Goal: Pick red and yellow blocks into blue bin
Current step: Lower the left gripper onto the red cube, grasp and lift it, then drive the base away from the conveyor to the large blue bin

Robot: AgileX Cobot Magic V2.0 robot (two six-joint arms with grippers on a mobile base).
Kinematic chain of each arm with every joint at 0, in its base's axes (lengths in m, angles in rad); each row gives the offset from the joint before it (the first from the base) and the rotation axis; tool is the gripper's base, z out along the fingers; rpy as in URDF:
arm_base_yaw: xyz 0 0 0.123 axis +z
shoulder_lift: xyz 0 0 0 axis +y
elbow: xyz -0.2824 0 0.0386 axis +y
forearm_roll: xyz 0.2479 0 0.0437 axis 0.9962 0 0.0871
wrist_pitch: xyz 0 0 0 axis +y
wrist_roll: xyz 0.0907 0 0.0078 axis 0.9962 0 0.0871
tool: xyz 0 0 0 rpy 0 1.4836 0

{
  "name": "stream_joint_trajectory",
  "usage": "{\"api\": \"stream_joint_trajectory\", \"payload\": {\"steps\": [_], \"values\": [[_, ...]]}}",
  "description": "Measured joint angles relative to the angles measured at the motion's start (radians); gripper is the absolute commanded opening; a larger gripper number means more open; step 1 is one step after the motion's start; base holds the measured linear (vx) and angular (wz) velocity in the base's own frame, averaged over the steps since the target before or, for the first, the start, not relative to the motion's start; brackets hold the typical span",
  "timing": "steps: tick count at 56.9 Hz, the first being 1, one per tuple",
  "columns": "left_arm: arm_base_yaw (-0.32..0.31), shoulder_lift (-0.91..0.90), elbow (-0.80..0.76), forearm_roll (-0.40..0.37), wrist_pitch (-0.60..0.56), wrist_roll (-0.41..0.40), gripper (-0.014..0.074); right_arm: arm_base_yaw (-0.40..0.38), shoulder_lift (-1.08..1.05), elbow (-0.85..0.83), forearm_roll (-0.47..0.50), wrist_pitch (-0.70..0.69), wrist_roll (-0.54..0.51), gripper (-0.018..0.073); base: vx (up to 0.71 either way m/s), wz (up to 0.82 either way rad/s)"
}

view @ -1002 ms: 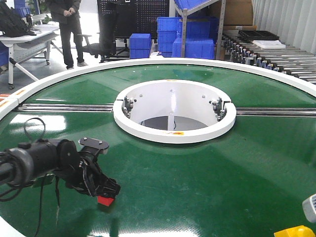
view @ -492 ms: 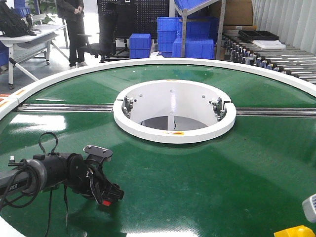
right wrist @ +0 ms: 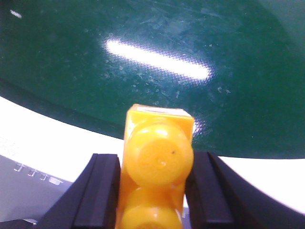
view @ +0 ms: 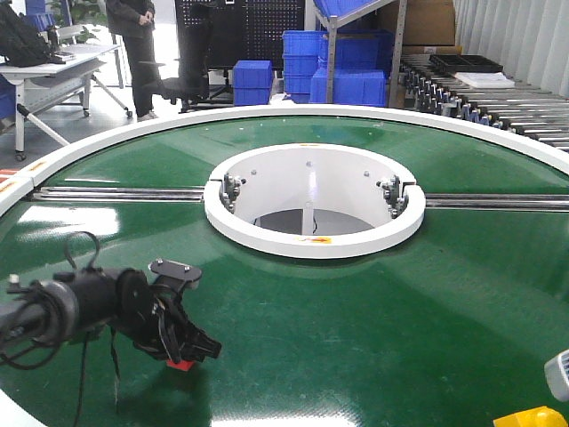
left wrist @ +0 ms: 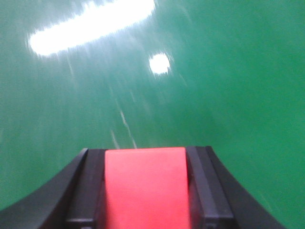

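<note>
The left gripper (view: 192, 349) is clenched on the red cube (view: 180, 363), which sits between its two black fingers (left wrist: 83, 191) at the near left of the round green worktop (view: 373, 311). In the front view the cube shows just under the gripper's tip, low over the green surface; whether it touches the surface I cannot tell. The left wrist view is blurred, with only green worktop and glare beyond the cube.

The right gripper (right wrist: 155, 164) grasps the yellow brick (right wrist: 158, 157), its fingers pressed on both sides and its round studs turned toward the wrist camera. The brick is over the worktop's white rim (right wrist: 57, 138) at the near right edge. A white ring (view: 311, 240) stands at the worktop's centre, well apart from both blocks.
</note>
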Motion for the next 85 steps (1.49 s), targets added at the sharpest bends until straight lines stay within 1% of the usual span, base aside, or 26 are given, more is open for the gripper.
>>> {"api": "stream_joint_trajectory", "payload": {"steps": [12,19,24,31,41,49,59,64,68,85], "values": [[0.000,-0.191,0.000,0.002,0.135,-0.005,0.0261,0.000,0.000,0.000,0.000,0.000,0.000,0.0210,0.00,0.00],[0.000,-0.333,0.050,-0.017,0.158,-0.016,0.0261,0.000,0.000,0.000,0.000,0.000,0.000,0.0210,0.00,0.00],[0.000,-0.463,0.158,-0.048,0.136,-0.018,0.0261,0.000,0.000,0.000,0.000,0.000,0.000,0.0210,0.00,0.00],[-0.002,-0.672,0.367,-0.091,0.098,-0.017,0.0261,0.000,0.000,0.000,0.000,0.000,0.000,0.0210,0.00,0.00],[-0.016,-0.972,0.628,-0.108,0.081,0.015,0.0261,0.000,0.000,0.000,0.000,0.000,0.000,0.0210,0.00,0.00],[-0.017,-1.184,0.756,-0.114,0.076,0.030,0.0261,0.000,0.000,0.000,0.000,0.000,0.000,0.0210,0.00,0.00],[-0.017,-1.420,0.887,-0.114,0.070,0.074,0.0262,0.000,0.000,0.000,0.000,0.000,0.000,0.0210,0.00,0.00],[-0.017,-1.492,0.923,-0.114,0.050,0.079,0.0266,0.000,0.000,0.000,0.000,0.000,0.000,0.0210,0.00,0.00],[-0.017,-1.517,0.936,-0.113,0.042,0.083,0.0266,0.000,0.000,0.000,0.000,0.002,0.000,0.0210,0.00,0.00],[-0.017,-1.513,0.940,-0.091,-0.003,0.101,0.0265,0.000,0.000,0.000,0.000,0.003,0.000,0.0210,0.00,0.00]]}}
